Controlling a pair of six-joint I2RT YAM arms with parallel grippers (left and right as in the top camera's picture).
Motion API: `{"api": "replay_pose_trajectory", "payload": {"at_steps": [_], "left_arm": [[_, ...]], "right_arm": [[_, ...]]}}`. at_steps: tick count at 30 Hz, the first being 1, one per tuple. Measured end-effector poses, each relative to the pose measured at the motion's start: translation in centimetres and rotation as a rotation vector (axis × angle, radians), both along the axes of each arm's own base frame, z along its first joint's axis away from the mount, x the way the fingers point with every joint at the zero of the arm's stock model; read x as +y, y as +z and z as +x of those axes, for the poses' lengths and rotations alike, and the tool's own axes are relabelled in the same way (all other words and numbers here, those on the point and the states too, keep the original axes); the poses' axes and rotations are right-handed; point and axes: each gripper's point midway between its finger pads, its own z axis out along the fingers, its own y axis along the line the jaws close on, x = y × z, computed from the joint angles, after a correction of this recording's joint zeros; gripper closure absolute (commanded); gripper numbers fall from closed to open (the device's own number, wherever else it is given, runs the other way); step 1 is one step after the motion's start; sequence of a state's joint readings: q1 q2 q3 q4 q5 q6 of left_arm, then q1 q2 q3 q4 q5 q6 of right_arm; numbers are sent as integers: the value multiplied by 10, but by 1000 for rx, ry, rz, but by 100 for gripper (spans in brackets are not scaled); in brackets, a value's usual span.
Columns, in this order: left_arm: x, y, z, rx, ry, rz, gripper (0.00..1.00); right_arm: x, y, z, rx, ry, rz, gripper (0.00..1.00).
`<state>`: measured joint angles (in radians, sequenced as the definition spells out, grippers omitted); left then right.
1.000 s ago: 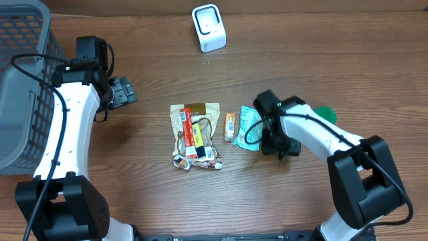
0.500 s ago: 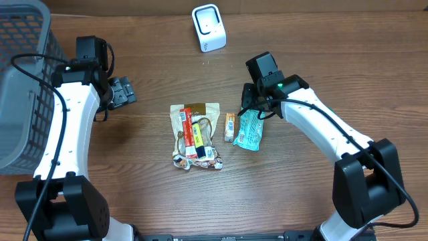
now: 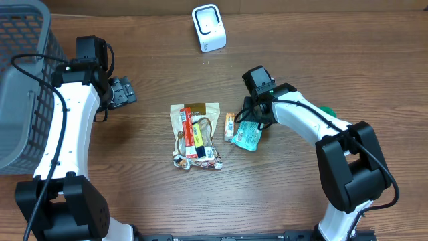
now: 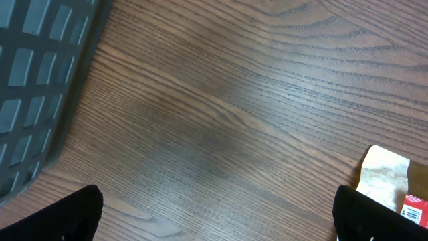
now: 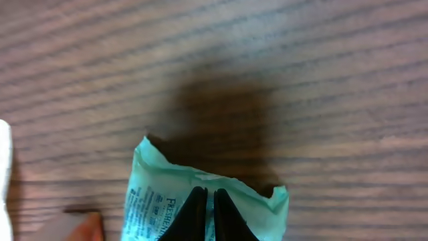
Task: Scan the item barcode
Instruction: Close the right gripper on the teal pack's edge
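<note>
- We see a wooden table from above. Two white robot arms reach in from its near edge.
- The right gripper has its two fingers drawn almost together. They pinch the far edge of a teal packet. In the right wrist view, the thin film sits nipped between the dark fingertips.
- The teal packet lies right of centre, just beside a small orange bar. Most of its body seems to rest on the wood.
- The left gripper hovers at the far left, near a grey basket. Its fingers are spread wide with nothing between them.
- A white scanner stands near the far edge, well apart from the packet.
- We judge the step in hand to be shifting and turning the packet on the table, with the grip about to open.
- The next move calls for opening the right gripper and letting go of the packet on the table. It must then be turned so its barcode faces the scanner.
- We cannot find a barcode on the teal packet. Its printing is cut off at the bottom of the wrist view.
- A green object peeps out behind the right arm, and we cannot tell what it is.
- A brown pouch lies left of the orange bar. We cannot tell whether its coloured patches are printing or separate items.
</note>
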<state>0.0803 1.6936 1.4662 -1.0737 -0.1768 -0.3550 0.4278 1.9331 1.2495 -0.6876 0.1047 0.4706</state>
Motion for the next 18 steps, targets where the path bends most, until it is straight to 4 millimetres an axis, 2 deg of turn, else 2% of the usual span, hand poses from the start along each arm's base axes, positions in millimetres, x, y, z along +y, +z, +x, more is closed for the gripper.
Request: {"api": "replay_pose_trajectory", "payload": {"at_steps": [3,8,10,15,18], "left_arm": [[0,0,0,0,0,0,0],[0,0,0,0,0,0,0],[0,0,0,0,0,0,0],[0,0,0,0,0,0,0],[0,0,0,0,0,0,0]], "right_arm": [[-12,-3,-13,52,-7,-59,91],[-49,-5,-41,159,-26,-229,91],[-61,-5,-46,184,-36,-271,91],[-75,-1,-46,192,-56,-315,91],[-69,10,-35,167,-57,-294,90]]}}
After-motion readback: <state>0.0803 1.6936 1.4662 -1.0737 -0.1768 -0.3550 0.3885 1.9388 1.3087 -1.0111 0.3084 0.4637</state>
